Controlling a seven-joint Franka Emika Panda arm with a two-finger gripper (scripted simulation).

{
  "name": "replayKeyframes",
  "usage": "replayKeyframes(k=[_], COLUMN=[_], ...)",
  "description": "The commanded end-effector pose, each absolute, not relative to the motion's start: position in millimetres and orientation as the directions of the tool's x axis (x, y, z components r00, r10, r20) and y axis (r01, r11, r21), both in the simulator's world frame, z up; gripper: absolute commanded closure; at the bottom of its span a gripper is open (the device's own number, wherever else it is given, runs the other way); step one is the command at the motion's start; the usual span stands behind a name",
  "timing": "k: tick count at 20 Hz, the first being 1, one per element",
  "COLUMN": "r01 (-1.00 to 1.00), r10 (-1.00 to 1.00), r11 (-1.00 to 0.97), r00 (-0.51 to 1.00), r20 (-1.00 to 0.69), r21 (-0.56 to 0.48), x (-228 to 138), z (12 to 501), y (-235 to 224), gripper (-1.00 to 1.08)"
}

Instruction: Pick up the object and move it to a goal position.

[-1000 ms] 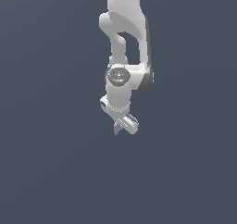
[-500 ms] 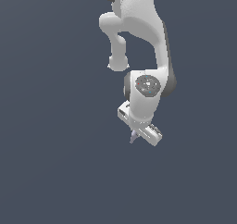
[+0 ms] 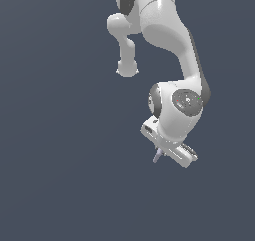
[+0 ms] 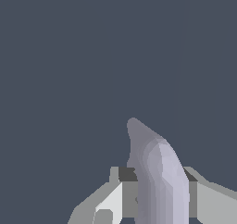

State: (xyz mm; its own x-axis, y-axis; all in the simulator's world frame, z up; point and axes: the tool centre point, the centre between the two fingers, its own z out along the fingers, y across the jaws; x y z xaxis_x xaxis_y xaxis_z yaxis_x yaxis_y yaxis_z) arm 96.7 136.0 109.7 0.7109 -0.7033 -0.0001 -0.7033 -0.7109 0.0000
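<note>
Pale lilac-grey pointed object [image 4: 157, 172] sits clamped in the white claw [image 3: 160, 155]; carry it smoothly, grip firm, no jerks.

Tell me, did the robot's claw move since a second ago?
Yes. The claw, shut on the lilac piece, went toward the exterior view's right and lower, judged against the arm's pale base, which stays fixed.

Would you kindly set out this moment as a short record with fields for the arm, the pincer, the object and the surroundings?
arm: one white arm, bent, reaching down toward the exterior view's right
pincer: shut on the object
object: pale lilac-grey piece, pointed tip sticking out past the fingers
surroundings: plain dark grey-blue, nothing else visible
</note>
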Motion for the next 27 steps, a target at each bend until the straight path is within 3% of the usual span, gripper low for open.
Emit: replayKeyframes(k=[1, 13, 27], r01=[-0.704, -0.704, -0.704], r10=[-0.704, -0.704, -0.704], r11=[-0.710, -0.710, -0.710], r00=[0.710, 0.710, 0.710], r20=[0.000, 0.000, 0.000], r21=[0.000, 0.000, 0.000], x=[105.2, 135.0, 144.9], z=[111.3, 116.4, 117.9], y=[147.7, 187.6, 199.5], gripper=[1.08, 1.08, 1.08])
